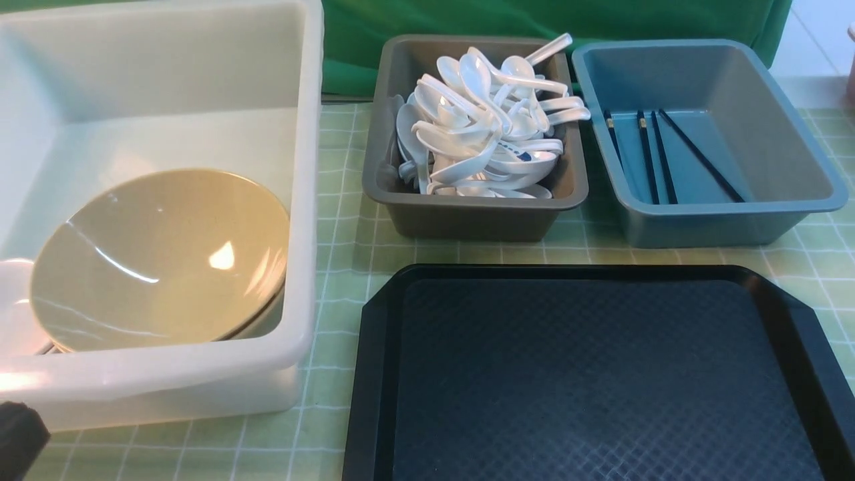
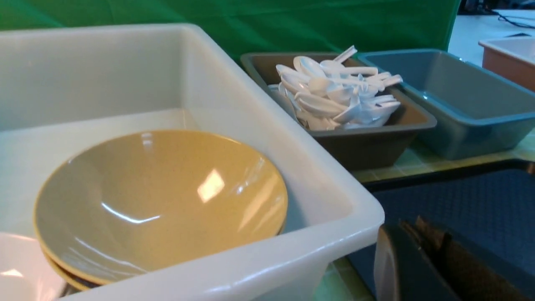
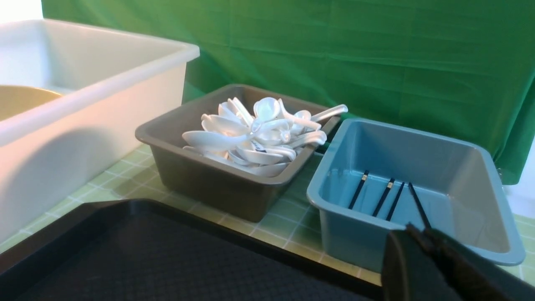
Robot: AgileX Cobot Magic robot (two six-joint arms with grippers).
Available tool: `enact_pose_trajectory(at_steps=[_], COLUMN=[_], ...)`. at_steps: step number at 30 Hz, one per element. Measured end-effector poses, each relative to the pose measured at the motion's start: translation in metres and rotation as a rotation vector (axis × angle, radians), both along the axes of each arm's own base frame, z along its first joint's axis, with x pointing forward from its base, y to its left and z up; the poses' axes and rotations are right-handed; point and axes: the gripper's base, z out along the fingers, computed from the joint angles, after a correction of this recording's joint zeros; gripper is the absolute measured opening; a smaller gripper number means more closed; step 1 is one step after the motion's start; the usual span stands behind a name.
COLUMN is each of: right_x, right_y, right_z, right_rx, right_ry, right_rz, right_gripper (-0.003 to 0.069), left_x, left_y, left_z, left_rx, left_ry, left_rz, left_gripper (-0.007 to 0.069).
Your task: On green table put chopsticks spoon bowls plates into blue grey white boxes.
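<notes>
Nearest to me lay the black tray point(image 1: 601, 374), its textured bed bare, on a pale green checked cloth point(image 1: 340, 220). Left of it stood the white box point(image 1: 304, 200), large and translucent, holding yellow-tan plates point(image 1: 160, 257) stacked near its near wall; the left wrist view showed at least two rims there, one under the other. Beyond the tray sat the grey box point(image 1: 474, 214), heaped with white spoons point(image 1: 487, 133), one handle jutting over its far right rim. Just right of it, nearly touching, was the blue box point(image 1: 708, 220) with four dark chopsticks point(image 1: 658, 157) flat on its floor, three roughly side by side and one slanting off to the right; two carried pale bands near their far ends. A green drape point(image 3: 334, 50) hung behind the boxes.

Only the left wrist view caught an orange-brown tub point(image 2: 508, 60) far to the right. The left gripper point(image 2: 422, 259) showed there as dark fingers drawn close together over the tray's left edge; the right gripper point(image 3: 426, 259) looked likewise closed, holding nothing, near the blue box
</notes>
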Motion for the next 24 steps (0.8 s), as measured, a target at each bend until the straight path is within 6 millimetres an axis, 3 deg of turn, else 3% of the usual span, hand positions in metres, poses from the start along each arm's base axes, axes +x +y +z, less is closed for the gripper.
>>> enact_pose_trajectory(at_steps=[7,11,18,24], right_x=[0.0,0.0,0.0,0.0], right_y=[0.0,0.0,0.0,0.0], right_z=[0.0,0.0,0.0,0.0], right_rx=[0.0,0.0,0.0,0.0], right_ry=[0.0,0.001,0.001,0.001], right_rz=[0.0,0.0,0.0,0.0], right_gripper=[0.0045,0.0047,0.0047,0.0047], left_x=[0.015,0.031,0.045,0.046], left_y=[0.017,0.025,0.021,0.02], left_z=[-0.019,-0.047,-0.103,-0.111], left_rx=[0.076,0.02,0.063,0.086], left_ry=[-0.004,-0.007,0.04,0.047], left_rz=[0.197,0.353,0.345,0.336], left_gripper=[-0.0002,-0.0002,-0.0002,-0.0002])
